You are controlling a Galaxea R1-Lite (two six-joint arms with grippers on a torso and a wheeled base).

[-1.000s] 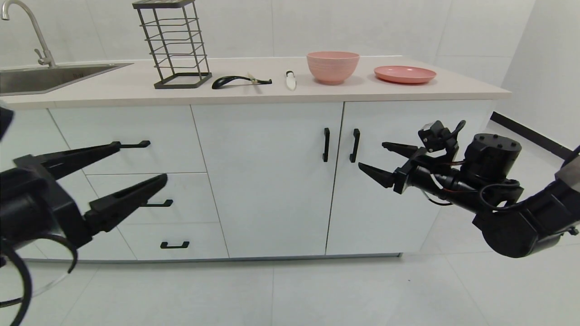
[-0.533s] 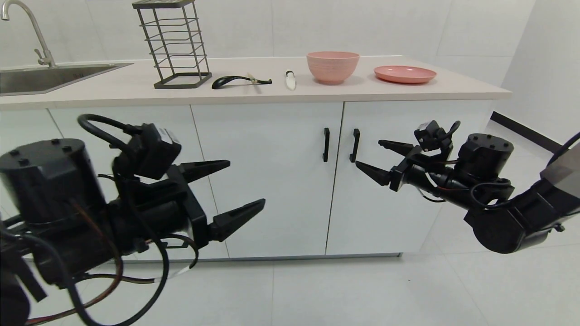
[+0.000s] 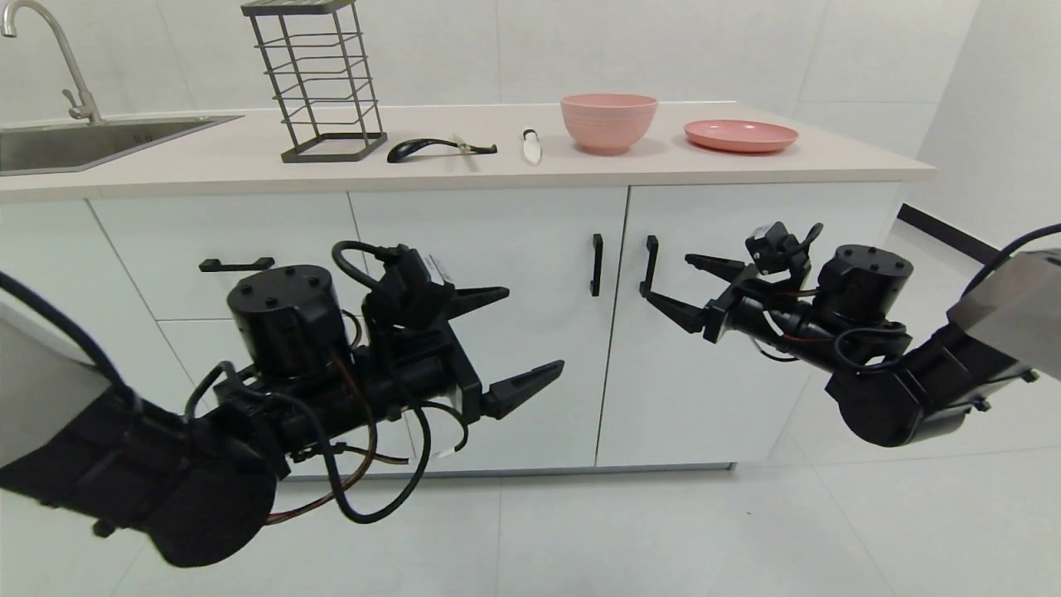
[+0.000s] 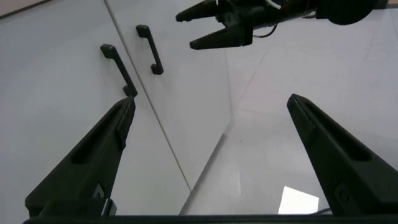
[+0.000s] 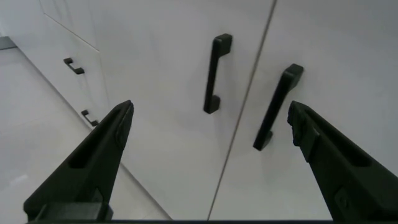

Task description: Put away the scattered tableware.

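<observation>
On the countertop (image 3: 249, 162) lie a pink bowl (image 3: 609, 122), a pink plate (image 3: 740, 135), a black spoon (image 3: 439, 149) and a small white utensil (image 3: 531, 145). Both arms hang below counter level, facing the cabinet front. My left gripper (image 3: 535, 328) (image 4: 211, 101) is open and empty before the middle door. My right gripper (image 3: 665, 274) (image 5: 210, 106) is open and empty too, its fingertips close to the right door handle (image 3: 649, 265) (image 5: 278, 106). The left wrist view also shows the right gripper (image 4: 185, 31) farther off.
A black wire rack (image 3: 319, 79) stands on the counter left of the spoon. The sink (image 3: 91, 141) with its tap is at the far left. The left door handle (image 3: 595, 264) (image 5: 217, 71) sits beside the right one. Drawers (image 3: 236, 265) are on the left; bare floor lies below.
My left arm has swung from the left edge, in front of the drawers, over to the middle cabinet door. The right gripper has crept left toward the door handles. Both stayed open.
</observation>
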